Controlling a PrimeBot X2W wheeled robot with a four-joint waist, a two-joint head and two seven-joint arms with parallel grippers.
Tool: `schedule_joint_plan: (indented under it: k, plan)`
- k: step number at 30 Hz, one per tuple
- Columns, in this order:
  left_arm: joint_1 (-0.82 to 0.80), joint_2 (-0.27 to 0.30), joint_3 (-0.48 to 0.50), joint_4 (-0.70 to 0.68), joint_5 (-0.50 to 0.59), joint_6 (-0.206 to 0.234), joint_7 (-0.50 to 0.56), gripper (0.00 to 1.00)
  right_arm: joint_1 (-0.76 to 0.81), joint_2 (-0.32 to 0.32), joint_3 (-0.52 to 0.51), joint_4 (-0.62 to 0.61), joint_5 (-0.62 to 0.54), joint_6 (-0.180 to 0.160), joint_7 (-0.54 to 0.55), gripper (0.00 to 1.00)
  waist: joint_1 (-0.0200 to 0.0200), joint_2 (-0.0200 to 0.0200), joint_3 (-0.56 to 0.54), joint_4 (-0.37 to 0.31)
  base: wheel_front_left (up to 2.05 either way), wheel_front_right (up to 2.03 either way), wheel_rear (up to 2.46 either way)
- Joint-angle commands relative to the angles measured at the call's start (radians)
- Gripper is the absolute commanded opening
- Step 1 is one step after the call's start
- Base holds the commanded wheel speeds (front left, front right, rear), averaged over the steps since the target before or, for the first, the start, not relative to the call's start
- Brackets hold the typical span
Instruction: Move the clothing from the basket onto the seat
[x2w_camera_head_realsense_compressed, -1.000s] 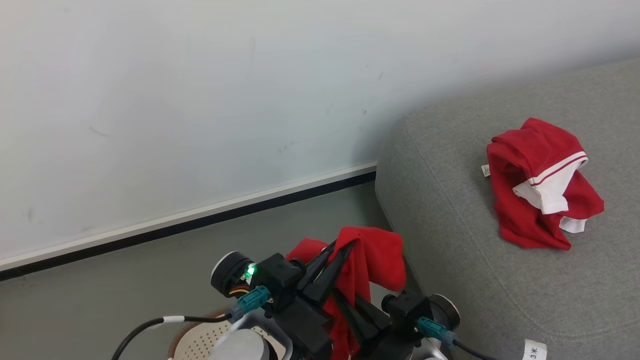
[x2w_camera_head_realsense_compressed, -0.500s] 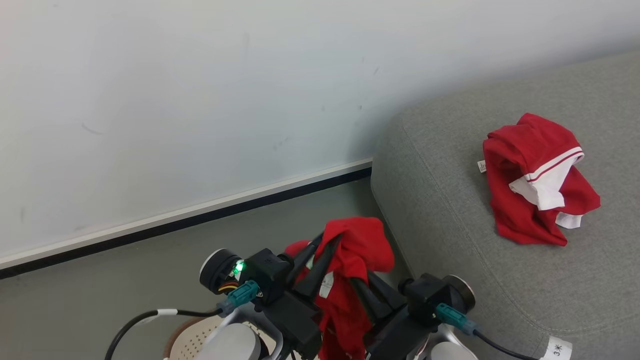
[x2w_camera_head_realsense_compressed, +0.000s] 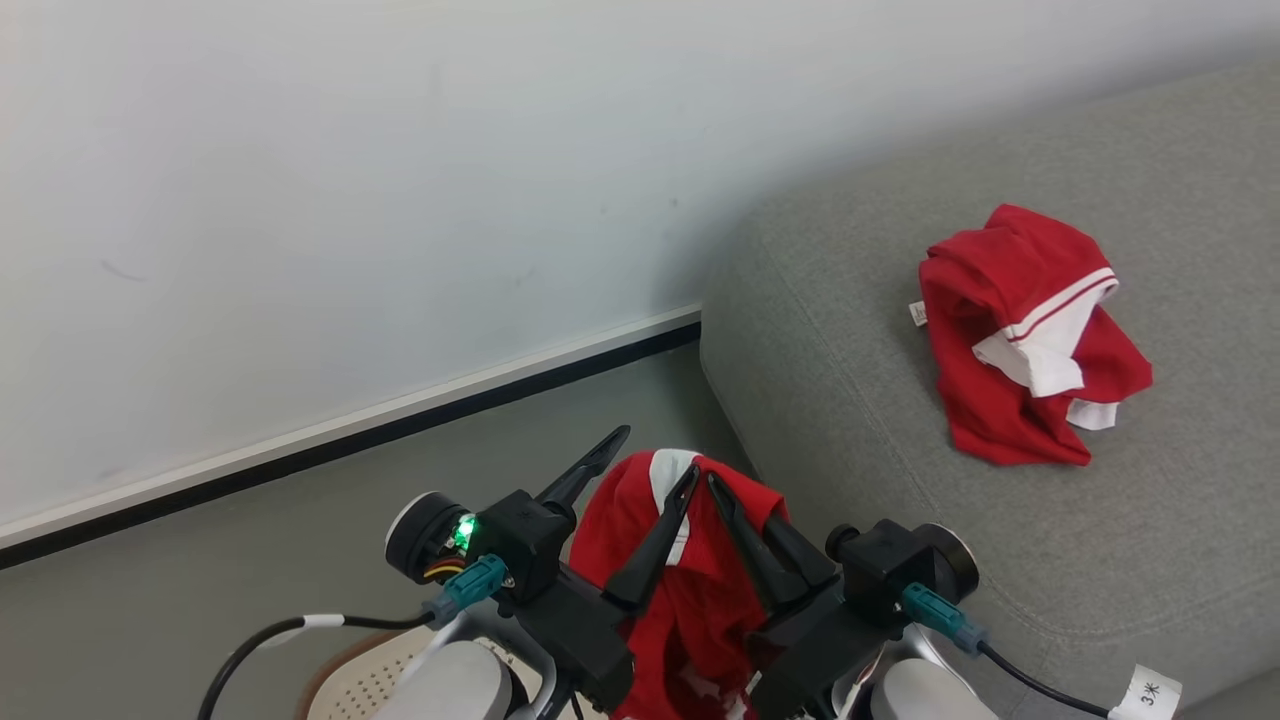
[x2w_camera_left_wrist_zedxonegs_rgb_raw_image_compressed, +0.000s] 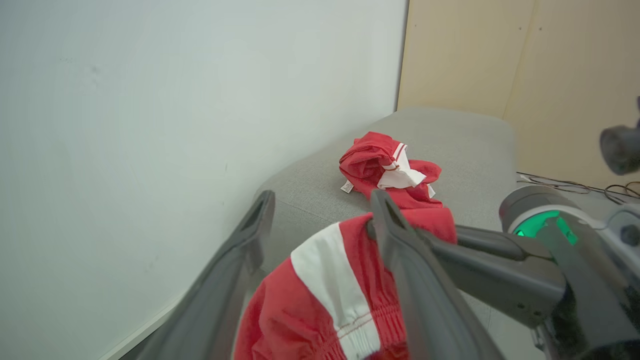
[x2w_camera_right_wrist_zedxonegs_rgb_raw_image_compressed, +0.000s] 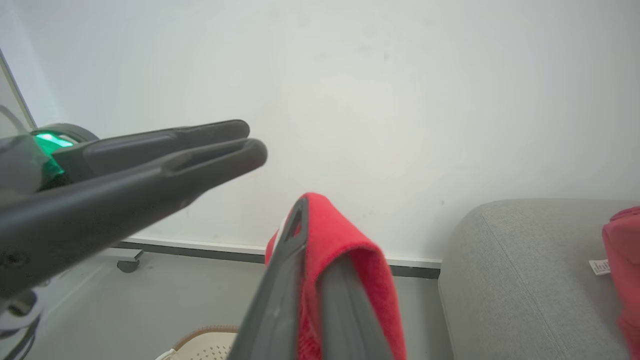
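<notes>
Right gripper (x2w_camera_head_realsense_compressed: 712, 482) fingers are clamped shut on a red garment (x2w_camera_head_realsense_compressed: 700, 610), w/ cloth seen folded over the tips in the right wrist view. Left gripper (x2w_camera_head_realsense_compressed: 657, 450) fingers are spread wide, nothing gripped. The same garment's white stripe is seen between and behind them, and one finger is touching it afaict. The garment is held up in the air just off the seat's (x2w_camera_head_realsense_compressed: 850, 450) near corner, not over it. A second garment (x2w_camera_head_realsense_compressed: 1020, 350) is seen crumpled on the seat. The basket (x2w_camera_head_realsense_compressed: 365, 685) is seen lower down, farther from the seat.
</notes>
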Motion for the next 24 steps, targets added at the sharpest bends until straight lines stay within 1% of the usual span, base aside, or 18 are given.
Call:
schedule_joint_plan:
  k: [1,6,17,22,24]
  plan:
    - [-0.013,0.009,0.002,-0.005,-0.003,0.004,-0.002,1.00,-0.014,0.003,-0.004,-0.012,-0.008,-0.001,-0.001,0.00,0.0000,-0.0001,0.012,-0.024,0.00,0.00,0.00]
    - [-0.017,0.013,0.000,-0.005,-0.002,0.006,0.000,1.00,-0.014,0.002,-0.018,-0.027,-0.019,-0.001,-0.001,0.00,0.0000,-0.0001,0.023,-0.057,0.00,0.00,0.00]
    - [-0.036,0.028,-0.006,-0.012,0.005,0.011,0.008,1.00,0.001,-0.004,-0.067,-0.083,-0.054,-0.001,-0.001,0.00,0.0000,-0.0001,0.064,-0.166,0.00,0.00,0.00]
    - [-0.046,0.035,-0.013,-0.014,0.009,0.010,0.015,1.00,0.006,0.002,-0.090,-0.105,-0.064,-0.001,-0.001,0.00,0.0000,-0.0001,0.089,-0.218,0.00,0.00,0.00]
    - [-0.059,0.033,-0.020,-0.013,0.014,0.004,0.018,1.00,0.016,0.003,-0.107,-0.117,-0.074,-0.001,-0.001,0.00,0.0000,-0.0001,0.102,-0.227,0.00,0.00,0.00]
